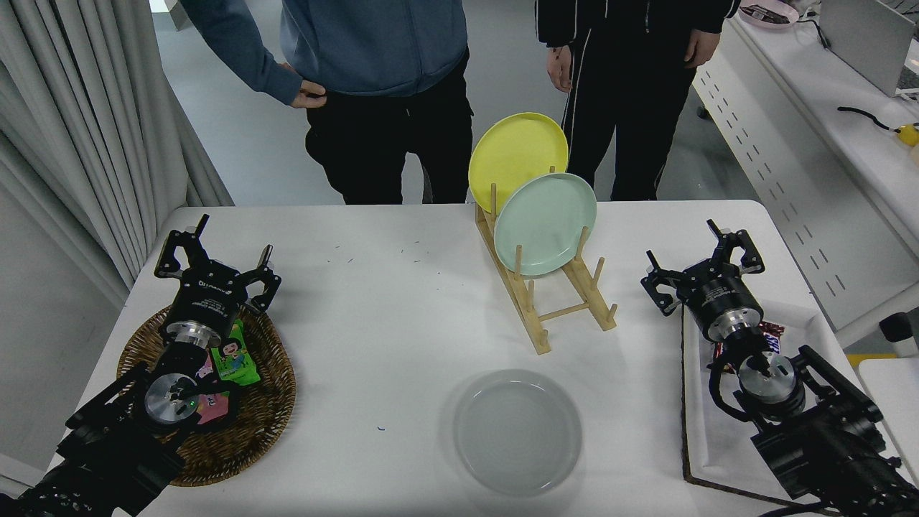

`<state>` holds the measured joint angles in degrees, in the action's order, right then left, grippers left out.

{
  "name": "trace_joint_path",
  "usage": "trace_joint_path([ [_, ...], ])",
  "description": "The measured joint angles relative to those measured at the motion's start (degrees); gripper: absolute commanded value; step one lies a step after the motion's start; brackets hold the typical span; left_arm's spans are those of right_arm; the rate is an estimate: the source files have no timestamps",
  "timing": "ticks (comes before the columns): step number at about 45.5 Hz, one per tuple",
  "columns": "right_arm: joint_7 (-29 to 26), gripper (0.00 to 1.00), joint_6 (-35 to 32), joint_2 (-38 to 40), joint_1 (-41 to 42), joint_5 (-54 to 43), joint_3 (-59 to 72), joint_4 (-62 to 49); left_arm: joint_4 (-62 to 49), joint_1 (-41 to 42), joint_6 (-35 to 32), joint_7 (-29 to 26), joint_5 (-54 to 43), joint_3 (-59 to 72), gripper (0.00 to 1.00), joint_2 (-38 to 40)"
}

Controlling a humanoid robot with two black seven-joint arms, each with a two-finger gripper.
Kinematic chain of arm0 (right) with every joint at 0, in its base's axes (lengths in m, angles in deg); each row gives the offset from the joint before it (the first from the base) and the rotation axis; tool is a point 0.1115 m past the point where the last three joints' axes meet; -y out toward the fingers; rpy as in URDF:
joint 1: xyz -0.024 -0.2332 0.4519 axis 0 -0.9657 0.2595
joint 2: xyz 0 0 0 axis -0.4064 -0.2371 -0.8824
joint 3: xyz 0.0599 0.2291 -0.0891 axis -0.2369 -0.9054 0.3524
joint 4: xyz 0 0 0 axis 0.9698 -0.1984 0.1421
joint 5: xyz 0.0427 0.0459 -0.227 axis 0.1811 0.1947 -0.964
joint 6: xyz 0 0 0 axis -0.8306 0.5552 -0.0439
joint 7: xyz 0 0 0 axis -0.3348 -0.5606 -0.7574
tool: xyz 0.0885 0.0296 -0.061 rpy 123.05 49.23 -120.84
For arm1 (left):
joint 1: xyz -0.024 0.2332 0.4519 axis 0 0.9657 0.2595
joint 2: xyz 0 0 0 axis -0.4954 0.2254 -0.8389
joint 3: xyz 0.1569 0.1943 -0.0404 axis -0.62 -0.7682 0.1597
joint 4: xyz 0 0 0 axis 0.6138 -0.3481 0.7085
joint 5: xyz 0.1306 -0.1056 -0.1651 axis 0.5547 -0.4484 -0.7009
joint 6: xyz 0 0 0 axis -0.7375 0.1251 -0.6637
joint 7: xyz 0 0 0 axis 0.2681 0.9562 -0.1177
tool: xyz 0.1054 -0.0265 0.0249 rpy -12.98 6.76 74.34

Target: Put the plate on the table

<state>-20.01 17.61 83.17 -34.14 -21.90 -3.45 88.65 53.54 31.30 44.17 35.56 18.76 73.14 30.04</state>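
1. A light grey plate (517,431) lies flat on the white table (402,316), near the table's front edge and a little right of its middle. Nothing touches it.
2. Behind the grey plate, toward the far side of the table, a wooden rack (549,294) holds two plates on edge. A mint green plate (545,223) leans in a front slot, and a yellow plate (517,159) stands behind it, partly hidden by the green one.
3. The right gripper (702,257) is above the table's right side, just beyond the far end of a white tray (707,438). Its black fingers are spread apart and hold nothing. It is well apart from the grey plate and to the right of the rack.
4. A candy bar (770,334) lies in the tray, partly hidden behind the right arm.
5. The left gripper (214,253) is parked at the table's left side, with its fingers spread and empty. Its arm runs over a brown wicker basket (262,413).
6. The basket holds a green snack packet (233,359) and a pink one, which is mostly covered by the arm.
7. Two people stand at the table's far side, one in a blue top (373,43) and one in dark clothes (632,93).
8. A grey curtain (79,129) hangs at the left.
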Motion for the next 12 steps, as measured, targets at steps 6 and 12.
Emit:
trace_joint_path([
  [6,0.18,1.00,-0.16,-0.30,-0.23,0.17,-0.07,-0.22,0.00,0.00,0.00,0.00,-0.01,0.00,1.00,0.00],
  [12,0.41,1.00,-0.31,-0.45,-0.36,0.25,-0.09,-0.33,0.00,0.00,0.00,0.01,-0.02,0.00,1.00,0.00],
])
